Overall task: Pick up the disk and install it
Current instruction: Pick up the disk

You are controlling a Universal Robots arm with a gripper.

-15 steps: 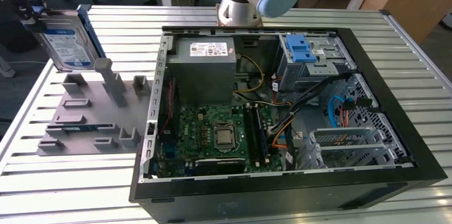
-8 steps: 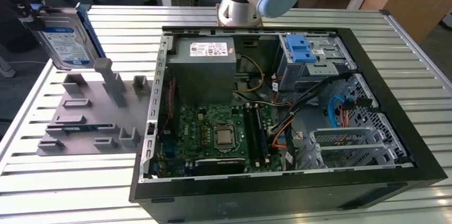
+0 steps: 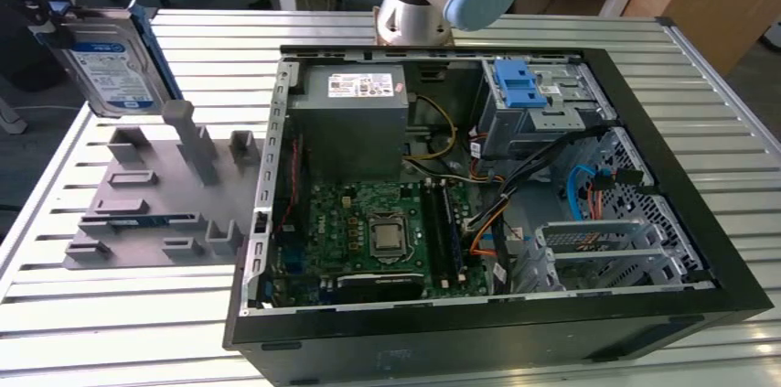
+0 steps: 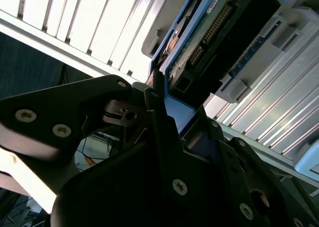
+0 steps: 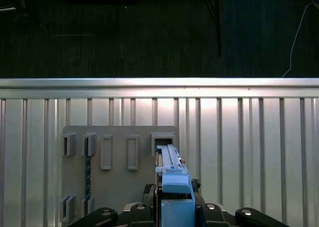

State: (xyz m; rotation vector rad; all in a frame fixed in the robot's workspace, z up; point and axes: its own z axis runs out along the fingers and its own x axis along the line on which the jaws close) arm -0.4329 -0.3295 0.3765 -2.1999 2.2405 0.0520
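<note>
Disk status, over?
Gripper shut on the disk. Disk upright, over the grey holder. Cables run beside the drive cage.

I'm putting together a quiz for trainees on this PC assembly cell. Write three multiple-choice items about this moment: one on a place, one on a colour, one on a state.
1. Where is the disk?
A. Inside the computer case.
B. At the exterior view's left, on edge over the grey fixture, outside the case.
C. Lying flat on the fixture.

2. What colour are the disk's rails?
A. Blue.
B. Red.
C. Yellow.

3. The claw is:
A. Open, apart from the disk.
B. Shut on a cable.
C. Shut on the disk.

Answers:
1. B, since the exterior view shows it upright over the fixture, beside the open case.
2. A, since blue plastic frames it in both wrist views.
3. C, since the fingers press its rail from both sides in the second wrist view.
</note>
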